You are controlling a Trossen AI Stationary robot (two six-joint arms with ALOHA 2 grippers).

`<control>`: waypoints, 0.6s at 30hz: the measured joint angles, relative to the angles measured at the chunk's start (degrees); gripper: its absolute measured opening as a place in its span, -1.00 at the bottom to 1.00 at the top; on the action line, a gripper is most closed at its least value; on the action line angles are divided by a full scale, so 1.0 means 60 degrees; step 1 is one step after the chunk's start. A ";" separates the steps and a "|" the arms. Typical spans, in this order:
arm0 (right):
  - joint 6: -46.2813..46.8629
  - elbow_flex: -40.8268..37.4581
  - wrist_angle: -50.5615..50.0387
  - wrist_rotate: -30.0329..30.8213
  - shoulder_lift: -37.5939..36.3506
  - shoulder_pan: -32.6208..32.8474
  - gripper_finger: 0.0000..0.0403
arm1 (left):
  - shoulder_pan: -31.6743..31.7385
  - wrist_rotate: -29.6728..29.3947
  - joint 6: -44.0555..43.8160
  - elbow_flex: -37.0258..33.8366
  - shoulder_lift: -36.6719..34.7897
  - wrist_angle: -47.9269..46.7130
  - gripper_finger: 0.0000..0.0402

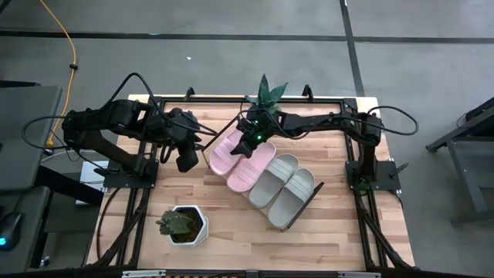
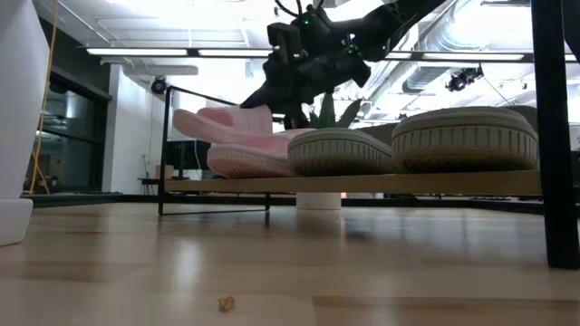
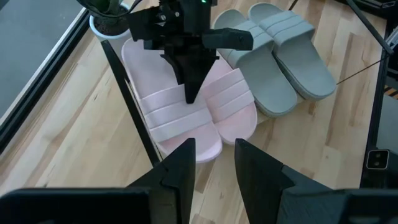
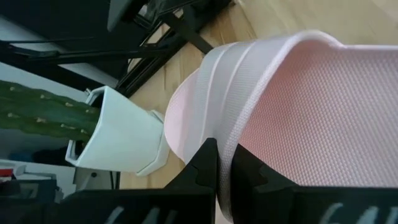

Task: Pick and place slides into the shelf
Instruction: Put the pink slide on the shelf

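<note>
Table (image 1: 340, 232) carries the shelf (image 1: 309, 202), four slides aboard. Right gripper (image 1: 248, 144) jaws pinch a pink slide's strap (image 3: 177, 107), apparently seating it. Left gripper (image 3: 211, 163) waits nearby, jaws parted, empty.

On the butcher-block counter (image 1: 231, 232), near the front left: 1 white faceted pot (image 1: 185, 226) holding a small green cactus. At the back edge: 1 spiky-leaved green plant (image 1: 269, 91). On the grey floor beyond, a yellow cable (image 1: 65, 35). On the boards in the low view, a small crumb (image 2: 226, 303).
</note>
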 joint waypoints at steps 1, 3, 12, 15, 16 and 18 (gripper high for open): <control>0.0058 0.0000 0.0057 0.0024 0.0032 0.0000 -1.00 | -0.0001 0.0001 0.0000 0.0000 0.0000 -0.0012 -0.50; 0.0175 0.0000 0.0101 0.0046 0.0038 0.0000 -1.00 | -0.0001 0.0001 0.0000 0.0000 0.0000 -0.0023 -0.50; 0.0369 0.0000 0.0193 0.0101 0.0141 0.0031 -1.00 | -0.0001 0.0001 -0.0004 0.0000 0.0000 -0.0020 -0.50; 0.0496 -0.0007 0.0219 0.0095 0.0315 0.0085 -1.00 | -0.0001 0.0001 -0.0004 0.0000 0.0000 -0.0020 -0.50; 0.0506 -0.0007 0.0218 0.0125 0.0364 0.0091 -1.00 | -0.0001 0.0001 -0.0004 0.0000 0.0000 -0.0022 -0.50; 0.0536 -0.0007 0.0225 0.0099 0.0426 0.0098 -1.00 | -0.0001 0.0001 -0.0004 0.0000 0.0000 -0.0019 -0.50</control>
